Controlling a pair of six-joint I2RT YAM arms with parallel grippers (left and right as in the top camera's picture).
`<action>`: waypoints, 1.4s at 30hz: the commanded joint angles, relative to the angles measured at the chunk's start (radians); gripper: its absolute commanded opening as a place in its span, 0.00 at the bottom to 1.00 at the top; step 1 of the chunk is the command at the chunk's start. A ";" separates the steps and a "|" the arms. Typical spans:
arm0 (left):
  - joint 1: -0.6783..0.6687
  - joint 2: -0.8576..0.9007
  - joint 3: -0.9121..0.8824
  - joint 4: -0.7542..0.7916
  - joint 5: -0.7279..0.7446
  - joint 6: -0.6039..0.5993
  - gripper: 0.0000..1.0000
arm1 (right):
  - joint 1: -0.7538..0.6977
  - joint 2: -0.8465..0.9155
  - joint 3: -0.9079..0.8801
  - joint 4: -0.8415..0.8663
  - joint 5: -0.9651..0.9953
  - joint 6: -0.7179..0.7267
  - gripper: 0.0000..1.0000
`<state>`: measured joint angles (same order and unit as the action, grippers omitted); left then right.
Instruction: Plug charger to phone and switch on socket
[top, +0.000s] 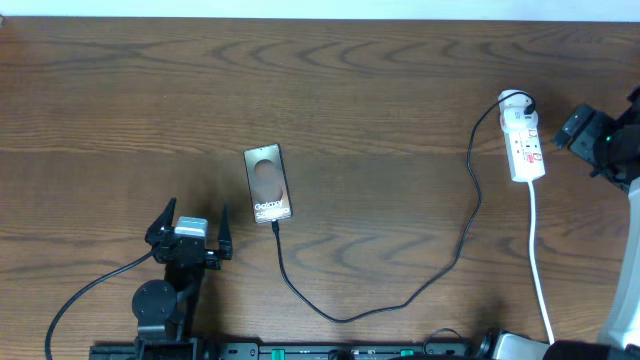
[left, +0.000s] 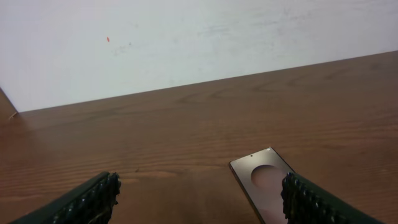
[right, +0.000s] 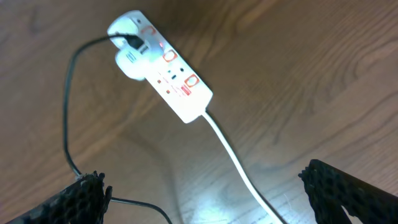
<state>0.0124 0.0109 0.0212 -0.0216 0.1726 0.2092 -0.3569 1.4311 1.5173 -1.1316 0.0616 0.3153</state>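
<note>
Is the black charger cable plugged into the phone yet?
In, it seems: overhead, the thin black charger cable ends against the dark rectangular phone at its lower short edge.

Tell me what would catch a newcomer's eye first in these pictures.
The white socket, with its red marks, stands out against the dark wood on the right side of the table. A long black charger loops from it across to the phone, which lies left of centre.
</note>
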 joint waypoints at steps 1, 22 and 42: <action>0.005 0.000 -0.017 -0.037 -0.008 -0.008 0.85 | 0.013 -0.098 -0.035 0.047 0.011 0.064 0.99; 0.005 0.000 -0.017 -0.037 -0.008 -0.007 0.85 | 0.208 -0.890 -1.204 1.338 0.014 -0.024 0.99; 0.005 0.000 -0.017 -0.037 -0.008 -0.007 0.86 | 0.207 -1.426 -1.512 1.061 0.011 -0.258 0.99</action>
<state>0.0124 0.0124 0.0219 -0.0242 0.1577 0.2089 -0.1528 0.0212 0.0063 -0.0650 0.0681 0.1299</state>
